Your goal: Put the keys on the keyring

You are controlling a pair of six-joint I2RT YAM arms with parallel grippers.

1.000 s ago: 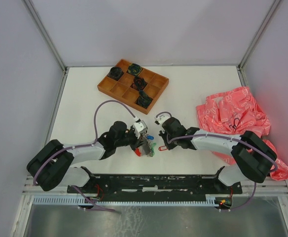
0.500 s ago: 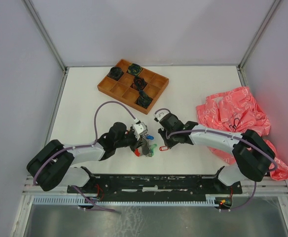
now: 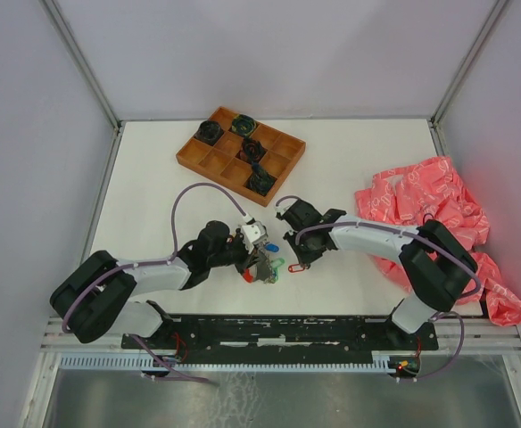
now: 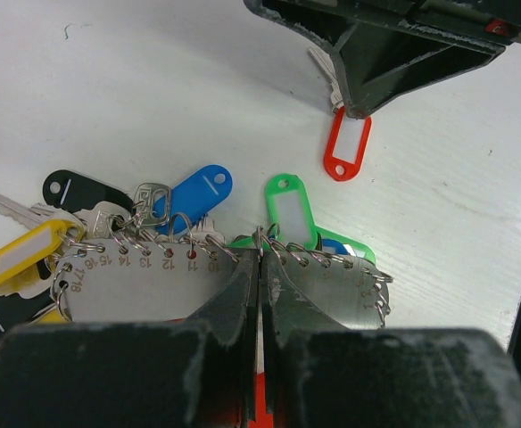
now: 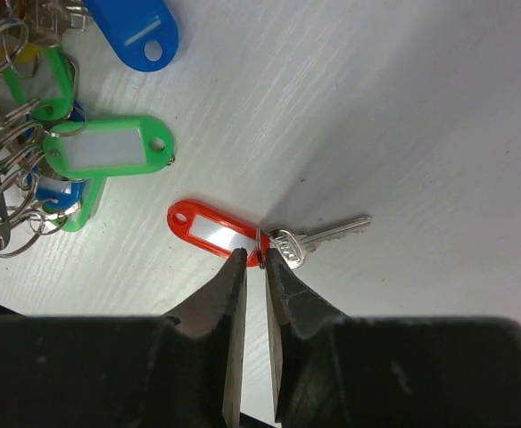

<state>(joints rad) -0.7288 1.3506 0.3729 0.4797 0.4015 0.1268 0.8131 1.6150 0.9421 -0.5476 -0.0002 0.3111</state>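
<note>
- Your left gripper (image 4: 259, 259) is clamped tight on the grey numbered plate of the keyring (image 4: 144, 281). It holds it just in from the middle of the tabletop's (image 3: 153, 187) near edge.
- A row of small wire rings runs along the plate's edge. The keys (image 4: 287, 214) hanging from them fan out flat on the tabletop beyond the fingers, with yellow, black, blue and green tags.
- Just right of that bunch, and apart from it, the red-tagged key (image 5: 220, 232) lies flat on its own.
- Your right gripper (image 5: 255, 261) is down at that key, with a tip on either side of the little ring that joins tag and key.
- Only a thin slit shows between its fingers. They do not pinch the ring yet but merely straddle it.
- Along the right edge lies a crumpled pink bag (image 3: 421, 205), well apart from the keys.
- Toward the far edge, left of centre, sits a brown tray (image 3: 219, 161) divided into compartments. Dark coiled bundles (image 3: 260, 181) fill several of them.
</note>
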